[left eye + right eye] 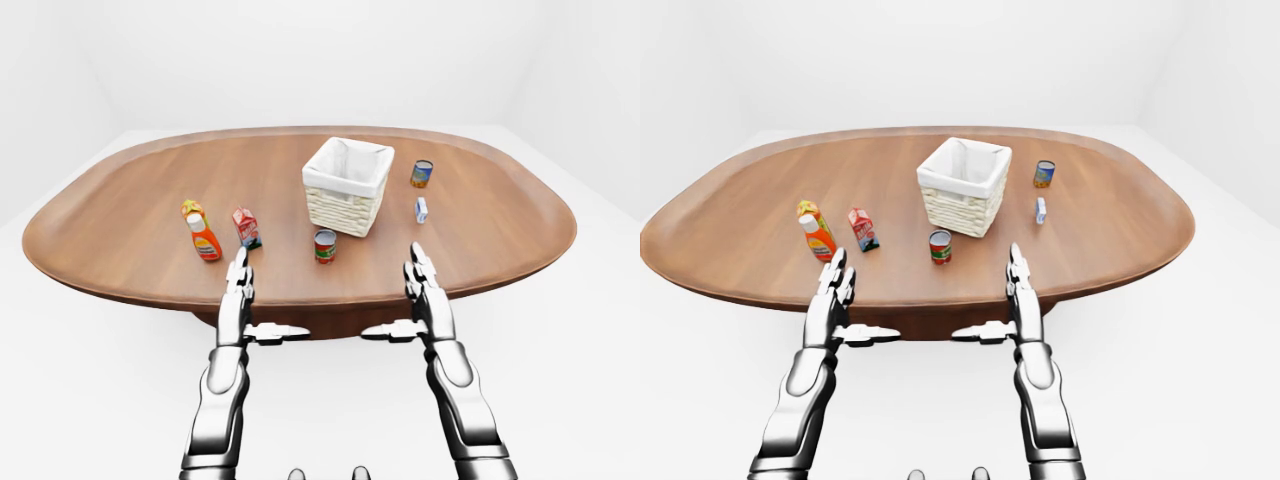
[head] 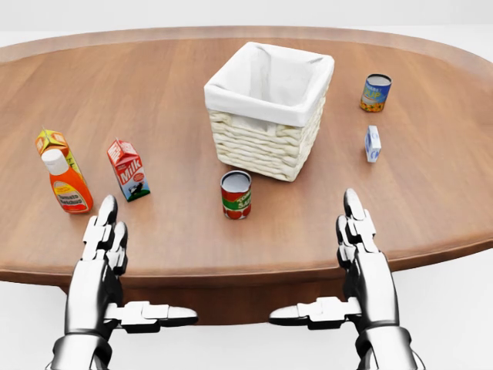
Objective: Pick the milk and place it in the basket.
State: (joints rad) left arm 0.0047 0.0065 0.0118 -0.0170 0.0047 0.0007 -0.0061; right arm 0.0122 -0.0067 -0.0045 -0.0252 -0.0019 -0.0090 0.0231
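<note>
The milk (image 2: 129, 169) is a small red and white carton standing upright on the wooden table (image 2: 431, 193), left of the basket (image 2: 266, 108). The basket is woven, lined with white cloth, and looks empty. My left hand (image 2: 104, 231) is open, fingers stretched flat, at the table's near edge just below the milk and apart from it. My right hand (image 2: 356, 231) is open the same way at the lower right, holding nothing.
An orange bottle (image 2: 67, 183) and a small orange carton (image 2: 52, 143) stand left of the milk. A red can (image 2: 236, 194) sits below the basket. A blue can (image 2: 375, 92) and a small blue-white box (image 2: 372, 143) stand to the right.
</note>
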